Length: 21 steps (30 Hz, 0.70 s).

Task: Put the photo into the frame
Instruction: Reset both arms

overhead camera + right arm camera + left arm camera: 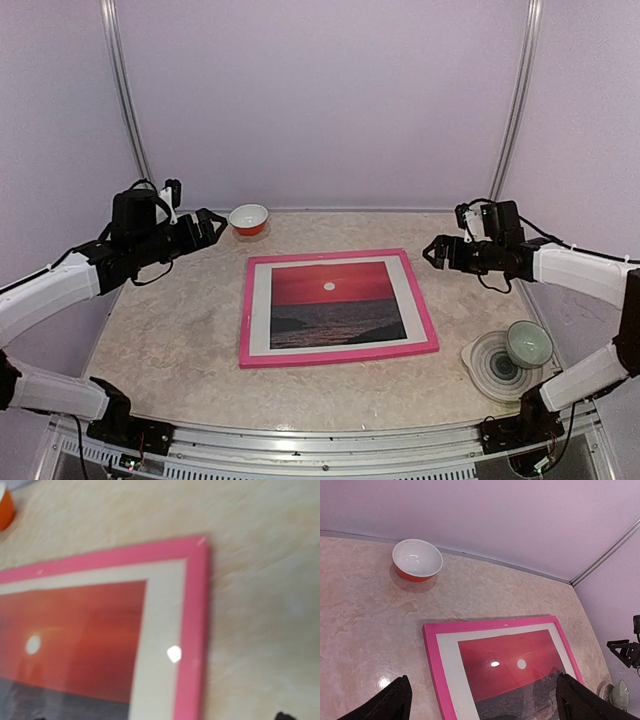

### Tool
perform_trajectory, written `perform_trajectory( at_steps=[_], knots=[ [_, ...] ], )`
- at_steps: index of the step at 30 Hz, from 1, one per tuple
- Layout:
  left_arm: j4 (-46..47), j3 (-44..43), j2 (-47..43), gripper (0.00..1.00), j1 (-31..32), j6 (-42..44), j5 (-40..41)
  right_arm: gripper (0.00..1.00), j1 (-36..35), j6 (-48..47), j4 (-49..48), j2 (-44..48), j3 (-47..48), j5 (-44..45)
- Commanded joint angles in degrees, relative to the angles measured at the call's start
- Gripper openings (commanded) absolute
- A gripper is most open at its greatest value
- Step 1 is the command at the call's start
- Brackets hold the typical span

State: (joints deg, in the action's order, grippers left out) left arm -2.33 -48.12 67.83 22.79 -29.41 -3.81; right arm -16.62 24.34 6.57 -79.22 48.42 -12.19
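Note:
The bright pink frame (245, 316) lies flat in the middle of the table, front side up. Inside it sits the photo (335, 305), a red sunset with a white sun over dark water, ringed by a white mat. Both grippers hover clear of it. My left gripper (214, 229) stands wide open above the table's far left; its wrist view shows the frame (434, 660) and photo (512, 672) below its spread fingertips (390, 705). My right gripper (432, 252) hangs open, holding nothing, just off the frame's far right corner (197, 610).
A red bowl (249, 218) with a white inside stands at the back left, also seen as the bowl (417, 560) in the left wrist view. A glass plate (492, 368) carrying a pale green cup (528, 343) sits at the near right. Pale walls close in the table.

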Motion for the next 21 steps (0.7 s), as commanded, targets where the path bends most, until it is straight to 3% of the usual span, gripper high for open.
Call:
perform_trajectory(
  at_steps=[1,7,14,21],
  knots=[
    [-6.0,0.3,-5.5,0.99,-0.5,3.3,7.0,0.99,-0.5,-4.2,6.8,6.5,1.1,9.2],
    [-12.3,-1.1,-11.3,0.99,-0.8,5.4,11.0,0.99,-0.5,-6.8,7.4,14.4,-0.4,12.5],
    [-15.7,-0.2,-17.0,0.99,-0.9,8.1,14.5,0.99,-0.5,-8.5,11.5,20.1,-0.9,22.1],
    [-14.7,4.3,-24.5,0.99,-0.9,8.9,20.3,0.99,-0.5,-9.0,8.6,25.8,-5.1,22.0]
  ],
)
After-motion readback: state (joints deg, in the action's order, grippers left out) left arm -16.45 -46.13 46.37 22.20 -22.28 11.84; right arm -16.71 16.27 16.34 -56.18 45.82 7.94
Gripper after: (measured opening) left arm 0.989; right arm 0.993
